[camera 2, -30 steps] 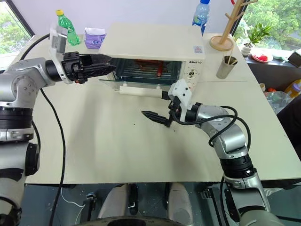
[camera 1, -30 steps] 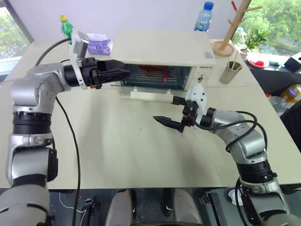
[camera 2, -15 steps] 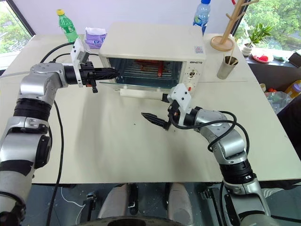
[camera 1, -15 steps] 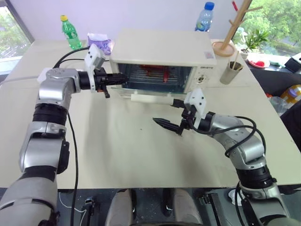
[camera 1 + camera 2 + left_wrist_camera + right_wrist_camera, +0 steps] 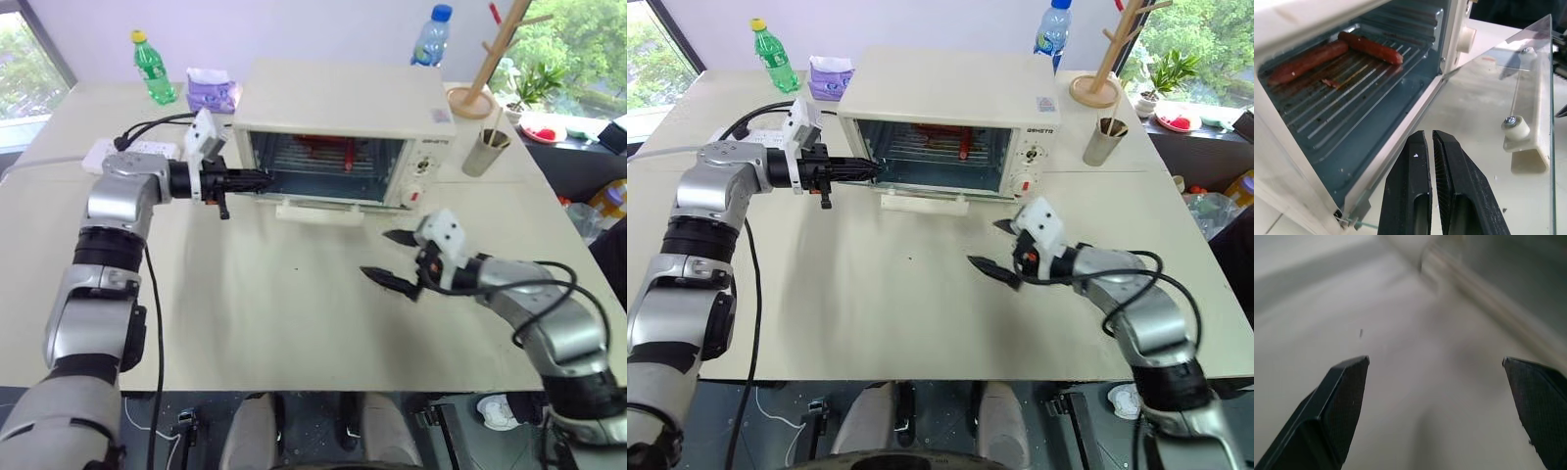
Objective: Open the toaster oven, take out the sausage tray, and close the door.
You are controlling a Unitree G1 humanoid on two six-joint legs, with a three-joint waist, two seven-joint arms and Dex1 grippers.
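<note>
The cream-white toaster oven (image 5: 343, 103) stands at the back of the table. Its glass door (image 5: 1528, 88) hangs partly open and slopes up from its hinge, white bar handle (image 5: 318, 209) toward me. Inside, the ridged sausage tray (image 5: 1352, 103) holds thin red sausages (image 5: 1371, 47). My left gripper (image 5: 266, 177) is shut and empty, its tips at the left front corner of the oven's opening, just above the door's hinge edge. Over the table, in front of the oven's control panel and apart from the door, my right gripper (image 5: 377, 255) stands wide open and empty.
Left of the oven are a green bottle (image 5: 153, 67), a purple tissue pack (image 5: 212, 92) and a power strip (image 5: 116, 152). A blue water bottle (image 5: 431, 34), a wooden mug tree (image 5: 485, 69) and a metal cup (image 5: 485, 150) stand to its right.
My left gripper's fingers closed and it sank to the opening's left corner. My right gripper pulled away from the door handle, to the right and toward me.
</note>
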